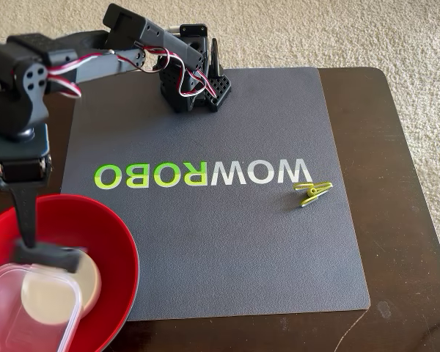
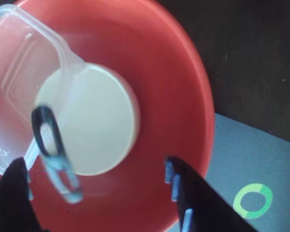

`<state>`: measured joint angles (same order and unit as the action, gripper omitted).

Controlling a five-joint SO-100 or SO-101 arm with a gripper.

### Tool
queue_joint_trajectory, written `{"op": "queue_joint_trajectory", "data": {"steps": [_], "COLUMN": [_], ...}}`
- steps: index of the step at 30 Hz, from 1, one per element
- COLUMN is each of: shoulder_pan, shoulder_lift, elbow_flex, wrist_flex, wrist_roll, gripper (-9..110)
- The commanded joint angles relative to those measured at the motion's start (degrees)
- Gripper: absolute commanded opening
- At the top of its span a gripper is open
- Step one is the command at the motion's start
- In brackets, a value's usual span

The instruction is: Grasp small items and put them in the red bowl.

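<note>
The large red bowl (image 1: 114, 242) (image 2: 179, 87) sits at the mat's near left corner. Inside it lie the small white bowl (image 1: 55, 293) (image 2: 101, 121), upside down, and the clear square tub (image 1: 15, 308) (image 2: 19, 67), which overlaps the white bowl. The black clip (image 2: 48, 133) is blurred, over the white bowl's left edge, between my fingers and touching neither. It shows as a dark blur in the fixed view (image 1: 51, 257). My gripper (image 1: 33, 242) (image 2: 94, 164) hangs open over the bowl. The yellow-green clothespin (image 1: 312, 192) lies on the mat, far right of the bowl.
A grey mat (image 1: 220, 242) with WOWROBO lettering covers a dark wooden table (image 1: 403, 220). The arm's base (image 1: 194, 84) stands at the mat's far edge, and the arm reaches across the left side. Beige carpet surrounds the table.
</note>
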<state>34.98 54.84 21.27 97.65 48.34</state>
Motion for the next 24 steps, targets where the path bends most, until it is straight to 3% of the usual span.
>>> {"op": "queue_joint_trajectory", "data": {"steps": [1,8,12,16,24], "shoulder_pan": [0.09,-5.27,-24.17,-42.19,-65.21], "shoulder_lift": [6.42,17.58,29.09,30.23,31.38], "elbow_flex": [1.93,16.00,32.61,42.45,56.60], "wrist_flex": [0.44,0.44,0.26,0.26,-2.37], "wrist_roll": [1.14,1.67,-1.49,-6.06,-16.44], "gripper": [39,40,37,34,33]}}
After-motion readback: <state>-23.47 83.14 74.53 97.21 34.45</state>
